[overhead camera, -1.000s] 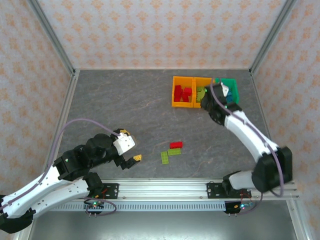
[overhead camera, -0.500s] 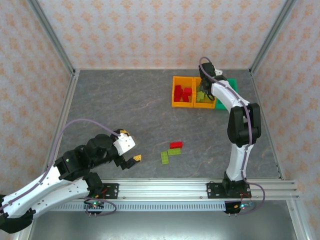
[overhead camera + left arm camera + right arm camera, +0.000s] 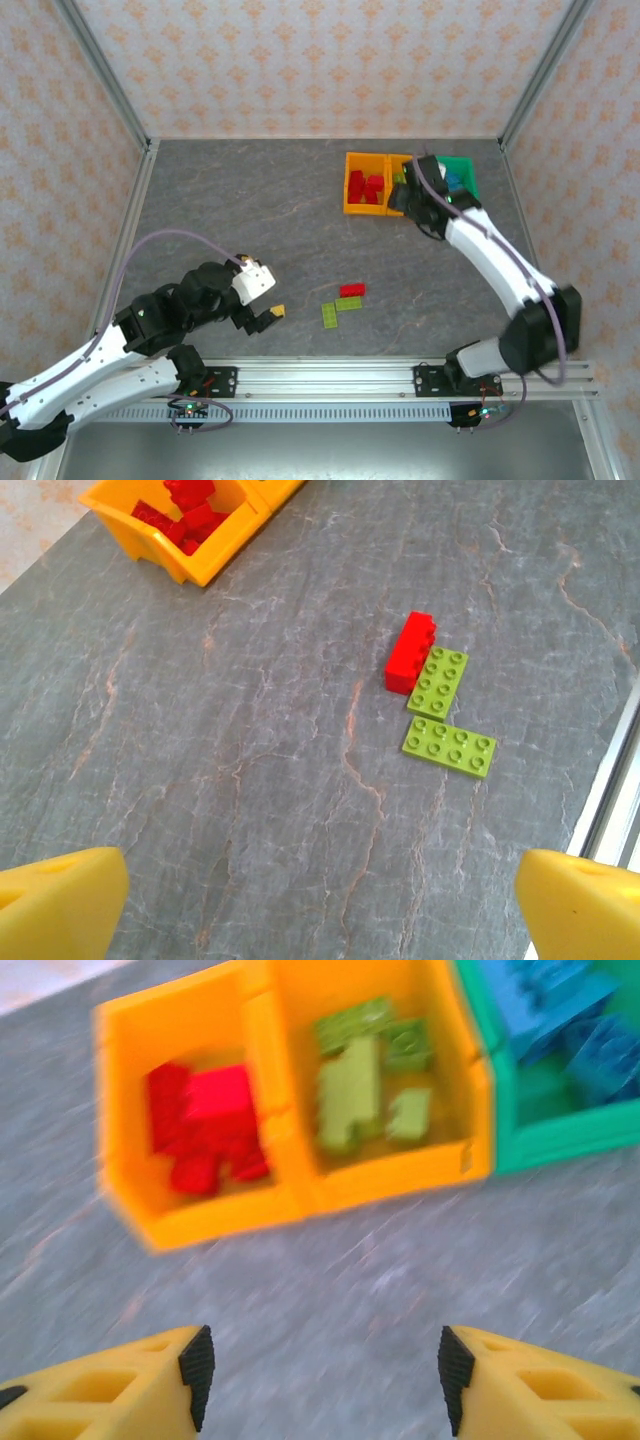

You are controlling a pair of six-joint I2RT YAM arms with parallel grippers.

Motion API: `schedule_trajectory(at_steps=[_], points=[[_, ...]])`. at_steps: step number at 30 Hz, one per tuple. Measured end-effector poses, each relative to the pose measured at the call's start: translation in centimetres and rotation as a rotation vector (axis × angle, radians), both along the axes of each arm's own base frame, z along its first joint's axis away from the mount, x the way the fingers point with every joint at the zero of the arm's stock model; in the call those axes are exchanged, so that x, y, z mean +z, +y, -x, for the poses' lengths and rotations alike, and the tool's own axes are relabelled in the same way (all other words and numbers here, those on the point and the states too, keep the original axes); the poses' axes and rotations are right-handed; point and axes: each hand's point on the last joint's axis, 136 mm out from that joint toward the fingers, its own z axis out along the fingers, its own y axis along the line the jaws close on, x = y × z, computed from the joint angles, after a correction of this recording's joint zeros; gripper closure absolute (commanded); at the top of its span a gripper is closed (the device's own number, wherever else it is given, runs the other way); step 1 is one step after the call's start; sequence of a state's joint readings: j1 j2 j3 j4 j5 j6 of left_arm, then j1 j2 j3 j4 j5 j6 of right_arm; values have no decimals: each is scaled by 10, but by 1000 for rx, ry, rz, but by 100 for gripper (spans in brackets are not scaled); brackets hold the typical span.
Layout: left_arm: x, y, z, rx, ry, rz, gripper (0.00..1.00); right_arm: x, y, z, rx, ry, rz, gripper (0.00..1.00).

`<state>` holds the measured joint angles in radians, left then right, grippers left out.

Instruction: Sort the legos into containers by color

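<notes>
Gray stone-look table point(image 3: 250, 220) lay under both arms. On the left, the left gripper point(image 3: 265, 318) hung well above the table. Its yellow fingers point(image 3: 60, 900) were spread wide, with nothing between them. Just ahead of it lay three loose legos point(image 3: 351, 290). A red brick point(image 3: 410, 652) touched a flat green brick point(image 3: 438, 681), and a second flat green brick point(image 3: 450, 747) lay just beside them.

Far to the right, the containers point(image 3: 365, 210) stood in a row. The left orange bin point(image 3: 120, 1160) held red bricks, the middle orange bin point(image 3: 400, 1175) held green ones, and the green bin point(image 3: 560, 1135) held blue ones. The right gripper point(image 3: 320, 1370) hung by them, fingers apart and empty.

The next job looked like fetching a loose brick. It would go best to come straight down on one brick, pinch its long sides, and lift gently so its neighbor was not dragged along.

The right wrist picture was blurry. The blue bricks were cut off at the edge. The piled bricks in the bins were too jumbled to count.
</notes>
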<state>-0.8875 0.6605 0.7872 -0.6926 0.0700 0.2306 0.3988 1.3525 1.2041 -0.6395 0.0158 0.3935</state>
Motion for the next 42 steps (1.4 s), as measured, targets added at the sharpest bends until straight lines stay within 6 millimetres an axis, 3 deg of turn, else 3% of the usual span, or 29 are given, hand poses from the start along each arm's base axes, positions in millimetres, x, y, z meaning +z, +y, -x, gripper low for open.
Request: schedule_trajectory(at_steps=[3,6,11,14,17,21,26,37,42], points=[[12,-6,-7,48,35,32,0,-2,32,56,143,17,-67,34],[10,-10,-12,100,83,56,0,-18,64,105,274,102,-97,33],[-4,-4,-15,200,138,82,0,-66,115,180,424,294,-54,25],[-8,5,-16,253,137,101,0,-97,139,205,458,378,32,19],[-4,14,-14,283,116,135,0,-127,158,212,453,435,124,17],[5,22,-10,299,97,179,0,-158,180,206,431,462,202,19],[10,30,-4,318,98,224,0,-187,186,200,398,477,260,30],[-6,39,-4,363,110,215,0,-192,191,201,360,457,173,66],[-11,33,-1,344,143,207,0,-187,191,202,355,442,136,71]])
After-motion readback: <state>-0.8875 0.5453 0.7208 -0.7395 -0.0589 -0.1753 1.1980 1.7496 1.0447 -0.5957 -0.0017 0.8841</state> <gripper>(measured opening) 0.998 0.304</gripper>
